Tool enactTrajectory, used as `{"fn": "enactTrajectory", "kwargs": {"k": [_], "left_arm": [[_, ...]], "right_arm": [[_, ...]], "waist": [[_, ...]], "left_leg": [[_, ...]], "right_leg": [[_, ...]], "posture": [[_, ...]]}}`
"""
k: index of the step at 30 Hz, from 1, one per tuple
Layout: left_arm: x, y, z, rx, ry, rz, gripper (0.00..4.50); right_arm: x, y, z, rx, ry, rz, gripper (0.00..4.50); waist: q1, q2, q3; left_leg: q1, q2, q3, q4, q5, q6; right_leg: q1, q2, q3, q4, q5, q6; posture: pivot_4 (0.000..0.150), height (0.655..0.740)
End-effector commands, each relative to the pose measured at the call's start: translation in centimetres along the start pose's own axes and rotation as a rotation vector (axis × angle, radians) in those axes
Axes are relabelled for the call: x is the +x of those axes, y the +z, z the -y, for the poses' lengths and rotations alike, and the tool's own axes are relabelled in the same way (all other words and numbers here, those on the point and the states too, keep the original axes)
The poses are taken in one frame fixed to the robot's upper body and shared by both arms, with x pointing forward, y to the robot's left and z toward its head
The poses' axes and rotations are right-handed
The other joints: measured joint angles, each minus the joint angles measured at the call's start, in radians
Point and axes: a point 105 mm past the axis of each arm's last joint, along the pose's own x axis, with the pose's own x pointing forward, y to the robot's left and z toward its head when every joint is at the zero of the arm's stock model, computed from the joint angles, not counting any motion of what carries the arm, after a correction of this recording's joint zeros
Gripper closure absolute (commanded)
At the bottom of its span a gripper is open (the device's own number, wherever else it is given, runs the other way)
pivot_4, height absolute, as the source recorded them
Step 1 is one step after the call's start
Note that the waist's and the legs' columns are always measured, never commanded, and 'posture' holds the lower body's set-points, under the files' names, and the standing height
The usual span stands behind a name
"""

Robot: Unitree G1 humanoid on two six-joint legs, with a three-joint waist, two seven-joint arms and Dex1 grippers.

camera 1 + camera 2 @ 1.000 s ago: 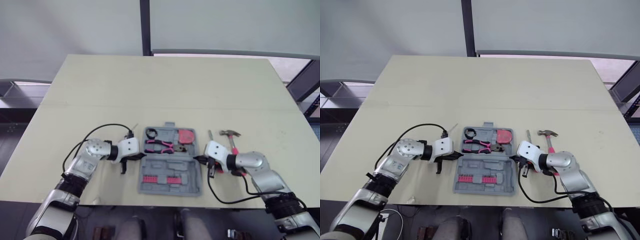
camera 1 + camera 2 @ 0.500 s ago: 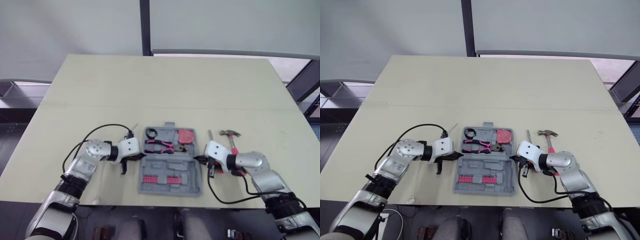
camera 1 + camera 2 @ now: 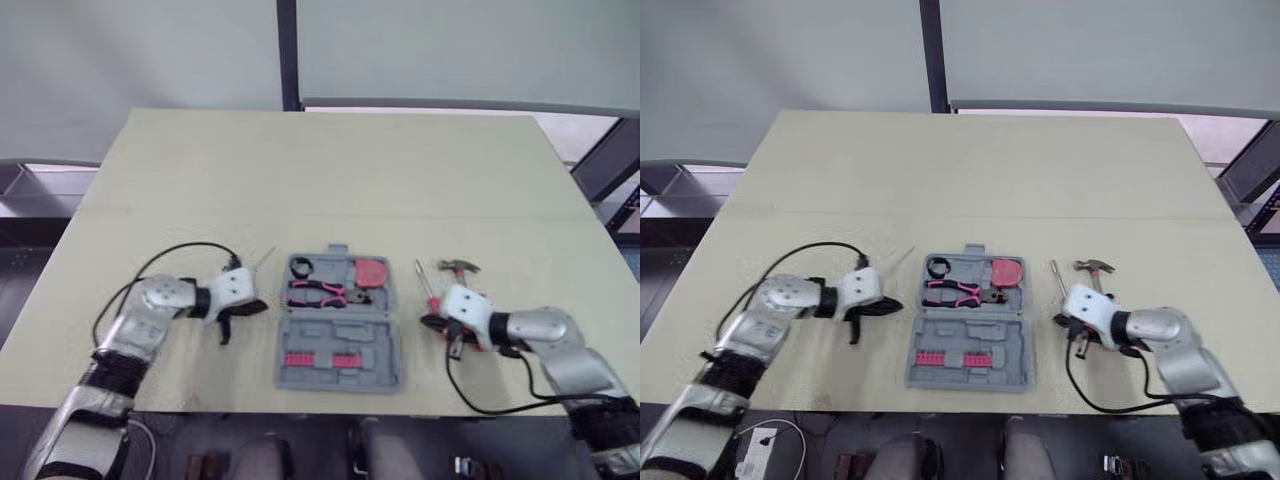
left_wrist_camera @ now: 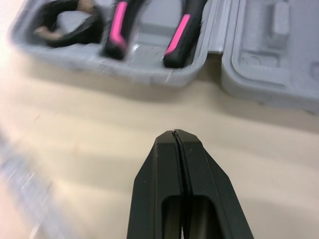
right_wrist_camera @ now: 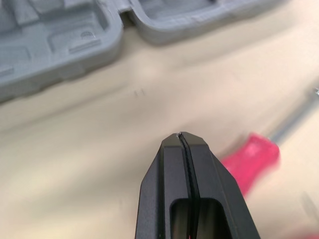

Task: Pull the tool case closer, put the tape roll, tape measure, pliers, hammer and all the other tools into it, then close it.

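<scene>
Open tool case [image 3: 338, 352] near table [image 3: 300, 180] front edge, left fingers [image 4: 159, 164], right fingers [image 5: 167, 164] clenched together, apart from its sides

No lettering, brand name, number or sign can be read anywhere on the scene. The grey tool case [image 3: 340, 345], lying open near the front edge of the table [image 3: 300, 170], shows only moulded plastic with small raised marks too blurred to make out. The pink tape measure [image 3: 372, 272] in it carries no legible label.
</scene>
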Motion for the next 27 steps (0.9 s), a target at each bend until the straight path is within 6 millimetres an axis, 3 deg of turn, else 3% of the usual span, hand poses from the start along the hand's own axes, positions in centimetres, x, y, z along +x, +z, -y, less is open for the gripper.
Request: {"fn": "enactTrajectory", "kwargs": {"k": [1,4,5,7,11,17,19,23,27], "left_arm": [[-3.5,1.6,1.1,0.027,0.016,0.107,4.46],[-7.2,2.2,2.1,-0.185,0.081,0.243,3.65],[-8.8,1.8,2.0,-0.286,0.14,0.274,3.19],[-11.3,0.2,1.9,-0.44,0.25,0.276,2.19],[-14.9,-3.6,1.2,-0.534,0.445,0.195,0.2],[-18.9,-7.2,-0.1,-0.562,0.615,0.083,0.07],[-19.5,-7.7,-0.4,-0.568,0.645,0.075,0.07],[-19.0,-7.7,-0.7,-0.603,0.625,0.113,0.07],[-17.4,-7.0,-0.5,-0.561,0.611,0.123,0.07]], "right_arm": [[-4.2,2.3,1.1,0.132,-0.085,0.147,4.5],[-8.6,0.8,1.5,0.251,-0.193,0.153,3.65],[-10.4,-0.1,1.4,0.283,-0.234,0.136,3.22],[-13.4,-1.3,1.2,0.346,-0.304,0.106,2.22],[-17.2,-3.0,0.7,0.405,-0.386,0.055,0.19],[-23.1,-6.8,0.9,0.452,-0.573,-0.076,0.01],[-24.1,-7.5,1.1,0.452,-0.608,-0.093,0.01],[-24.1,-8.1,2.5,0.457,-0.646,-0.084,0.01],[-21.8,-7.9,3.2,0.464,-0.593,-0.032,0.01]], "waist": [[-0.006,0.0,0.0],[-0.006,0.0,0.0],[-0.004,0.0,0.0],[0.002,0.0,0.0],[0.003,0.001,0.0],[0.008,-0.001,-0.001],[0.009,-0.001,-0.001],[0.005,-0.001,-0.001],[-0.009,0.0,0.0]], "left_leg": [[0.0,0.0,0.0,-0.001,0.0,0.0],[0.0,-0.001,-0.002,0.0,0.0,0.0],[0.0,-0.001,-0.003,0.0,-0.001,0.001],[0.001,-0.002,-0.006,-0.001,-0.001,0.001],[0.003,-0.004,-0.007,-0.003,-0.001,0.001],[0.003,-0.006,-0.006,-0.011,-0.001,0.001],[0.003,-0.006,-0.006,-0.011,-0.001,0.001],[0.003,-0.006,-0.005,-0.011,-0.001,0.001],[0.004,-0.006,-0.005,-0.011,0.0,0.0]], "right_leg": [[0.0,0.0,0.0,0.001,0.0,0.0],[0.002,-0.003,-0.001,-0.002,0.0,0.0],[0.003,-0.004,-0.002,-0.002,0.0,0.0],[0.005,-0.005,-0.004,-0.004,0.0,0.0],[0.007,-0.006,-0.004,-0.005,0.0,0.0],[0.005,-0.007,-0.005,-0.008,0.0,0.0],[0.004,-0.007,-0.005,-0.009,0.0,0.0],[0.004,-0.007,-0.005,-0.009,0.0,0.0],[0.004,-0.008,-0.005,-0.008,0.0,0.0]], "posture": [[0.15,0.74],[0.15,0.74],[0.15,0.74],[0.15,0.74],[0.15,0.74],[0.15,0.74],[0.15,0.74],[0.15,0.74],[0.15,0.74]]}}
